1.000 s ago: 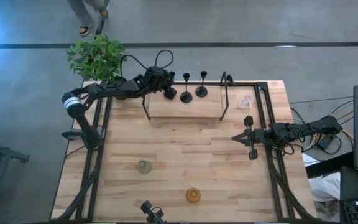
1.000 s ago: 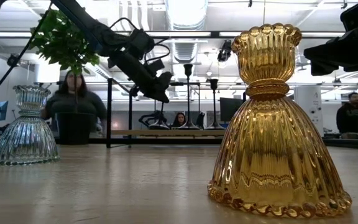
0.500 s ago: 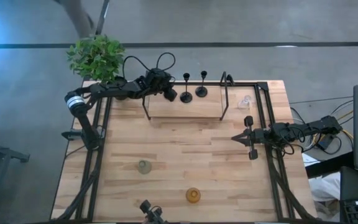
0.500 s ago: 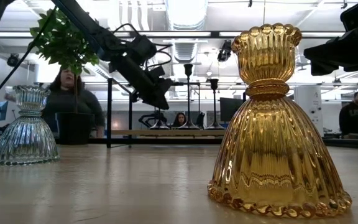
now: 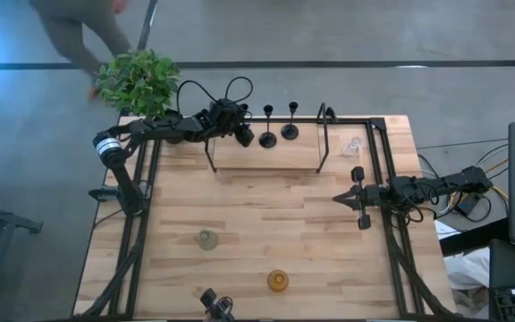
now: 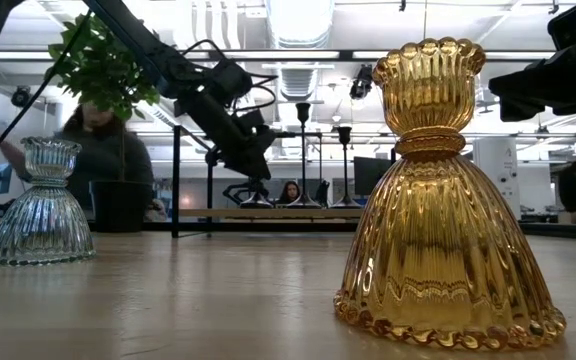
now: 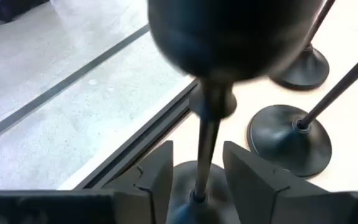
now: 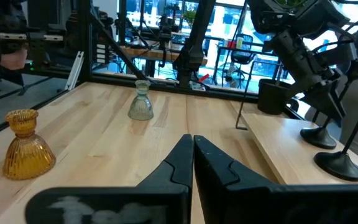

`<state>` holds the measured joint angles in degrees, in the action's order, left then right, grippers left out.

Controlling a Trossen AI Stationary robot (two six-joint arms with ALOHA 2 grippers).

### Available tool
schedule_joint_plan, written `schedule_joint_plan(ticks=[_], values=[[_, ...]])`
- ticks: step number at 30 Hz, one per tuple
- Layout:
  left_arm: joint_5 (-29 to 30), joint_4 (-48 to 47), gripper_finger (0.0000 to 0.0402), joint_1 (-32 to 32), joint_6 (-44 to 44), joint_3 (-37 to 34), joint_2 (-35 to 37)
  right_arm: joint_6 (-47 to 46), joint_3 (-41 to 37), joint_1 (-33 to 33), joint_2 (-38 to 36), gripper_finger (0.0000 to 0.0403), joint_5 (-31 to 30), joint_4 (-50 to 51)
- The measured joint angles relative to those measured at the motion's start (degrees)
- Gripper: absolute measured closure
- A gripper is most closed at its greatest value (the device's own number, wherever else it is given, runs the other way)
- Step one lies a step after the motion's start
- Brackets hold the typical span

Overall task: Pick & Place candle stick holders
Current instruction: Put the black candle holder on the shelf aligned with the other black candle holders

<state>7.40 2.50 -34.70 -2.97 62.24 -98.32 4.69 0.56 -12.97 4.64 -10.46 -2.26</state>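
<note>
Three black candle stick holders stand in a row on a raised wooden shelf [image 5: 266,154] at the table's far side. My left gripper [image 5: 241,132] is open at the leftmost one. Its fingers [image 7: 161,177] stand on either side of the thin stem [image 7: 205,152], with a gap on each side. That holder's base [image 7: 197,205] rests on the shelf. The other two black holders [image 5: 268,138] [image 5: 290,131] stand to its right. Three glass holders rest on their bases: grey-green [image 5: 206,240], amber [image 5: 278,281], clear [image 5: 353,145]. My right gripper [image 5: 358,199] waits shut at the table's right.
A potted green plant [image 5: 138,82] stands at the far left corner, beside my left arm. Black frame rails [image 5: 378,179] run along the table's sides, and two upright bars [image 5: 324,134] flank the shelf. A person passes behind the plant. Bare wood lies mid-table.
My left gripper has opened and let go of the leftmost black holder's stem. It has moved down a little. The holder stands upright on the shelf. A person has walked past behind the plant.
</note>
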Motion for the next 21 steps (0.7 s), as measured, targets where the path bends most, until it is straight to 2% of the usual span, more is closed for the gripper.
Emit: schedule_joint_plan(ticks=[6, 21], values=[[-0.3, -0.86, 0.023, 0.0, 1.36, 0.06, 0.07, -0.08, 0.0, 0.01, 0.0, 0.0394, 0.0, 0.0], [-1.31, -2.67, 0.023, 0.0, 2.92, 0.11, 2.29, 0.0, 0.0, 0.0, 0.0, 0.0394, 0.0, 0.0]])
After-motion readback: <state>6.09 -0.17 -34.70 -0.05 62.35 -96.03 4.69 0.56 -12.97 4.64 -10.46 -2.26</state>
